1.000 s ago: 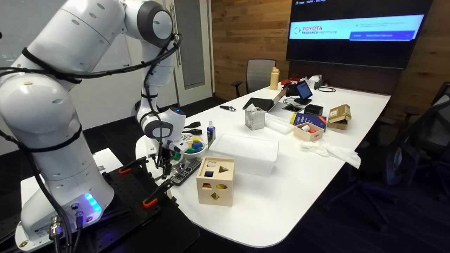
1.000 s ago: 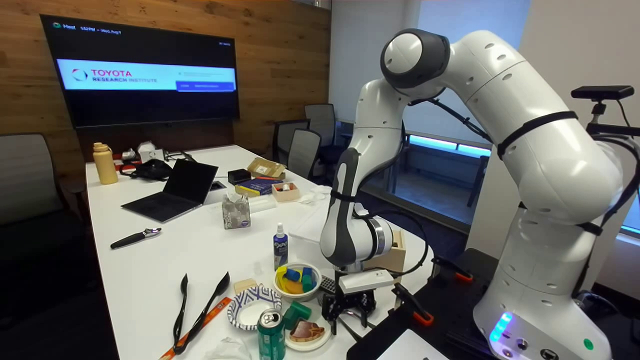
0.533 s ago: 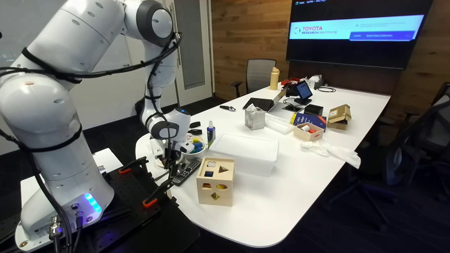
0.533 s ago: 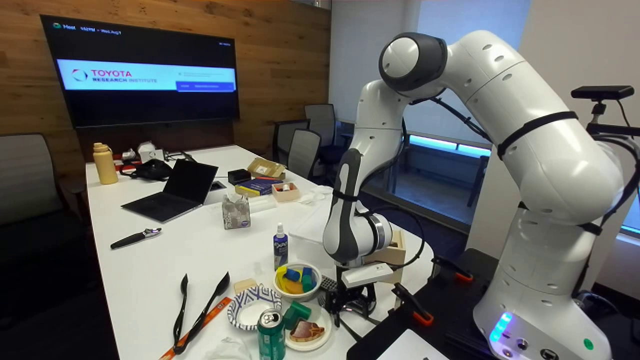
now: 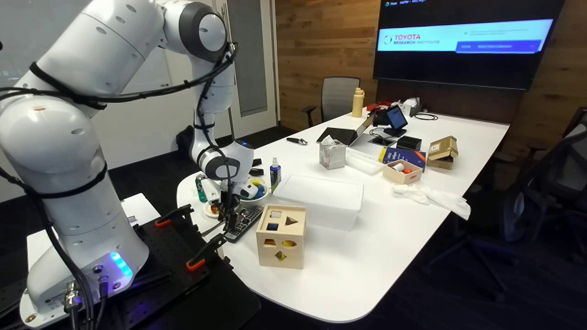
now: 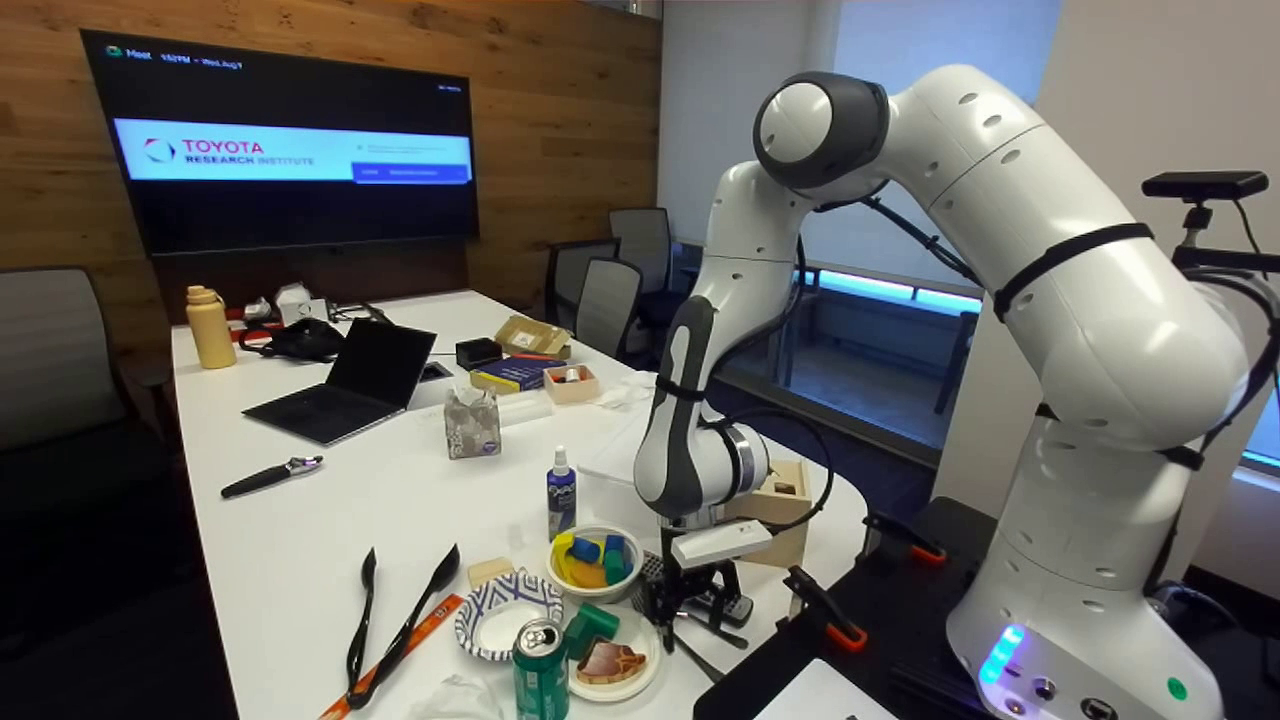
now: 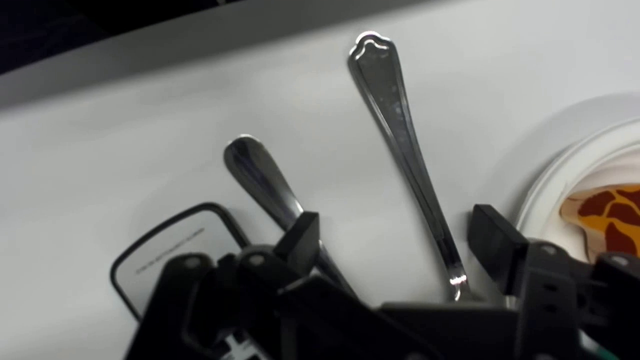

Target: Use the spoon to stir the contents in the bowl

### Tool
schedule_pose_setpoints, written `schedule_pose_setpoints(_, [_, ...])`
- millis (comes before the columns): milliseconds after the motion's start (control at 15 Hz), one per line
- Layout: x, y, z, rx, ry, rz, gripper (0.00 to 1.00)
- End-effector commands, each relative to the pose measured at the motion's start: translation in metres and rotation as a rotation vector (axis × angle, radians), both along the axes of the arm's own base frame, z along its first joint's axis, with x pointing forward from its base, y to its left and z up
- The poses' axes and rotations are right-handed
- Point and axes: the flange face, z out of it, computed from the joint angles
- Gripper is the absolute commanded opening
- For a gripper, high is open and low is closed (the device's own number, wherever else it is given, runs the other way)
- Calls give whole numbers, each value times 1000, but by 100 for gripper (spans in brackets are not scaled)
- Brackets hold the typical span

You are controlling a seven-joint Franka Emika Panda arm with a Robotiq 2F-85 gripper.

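Observation:
Two metal utensil handles lie on the table in the wrist view: one with a rounded end (image 7: 262,175) and one with an ornate end (image 7: 395,110). Their heads are hidden behind my gripper there, so I cannot tell which is the spoon. My gripper (image 7: 397,230) is open and empty above them. The ornate handle lies between the fingers; the rounded one passes behind the left finger. The gripper also shows in an exterior view (image 6: 695,615). A small blue-and-white patterned bowl (image 6: 480,600) stands beyond the plate. A white bowl (image 6: 560,590) holds several coloured blocks.
A white plate (image 7: 545,192) with toy food is close to the right finger. A black remote (image 5: 244,224) lies beside the gripper. A wooden cube (image 5: 280,238), a lidded plastic box (image 5: 316,197), a green can (image 6: 540,670) and a spray bottle (image 6: 561,495) stand nearby.
My open gripper has moved only slightly and is still near the plate and the remote. The green can and plate are now less covered by the arm in an exterior view.

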Motion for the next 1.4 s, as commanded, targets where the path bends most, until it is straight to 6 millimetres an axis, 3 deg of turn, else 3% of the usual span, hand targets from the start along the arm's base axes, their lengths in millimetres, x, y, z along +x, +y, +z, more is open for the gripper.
schedule_pose_setpoints(0, [3,6,-13,-1,26,-11,51])
schedule_pose_setpoints(333, [3,13,-11,11,24,-14,12])
schedule_pose_setpoints(467, [2,12,-12,10,29,-18,1])
schedule_pose_setpoints(800, [-5,10,-3,2,24,-34,0])
schedule_pose_setpoints(1333, [-25,8,64,-20,-5,-41,0])
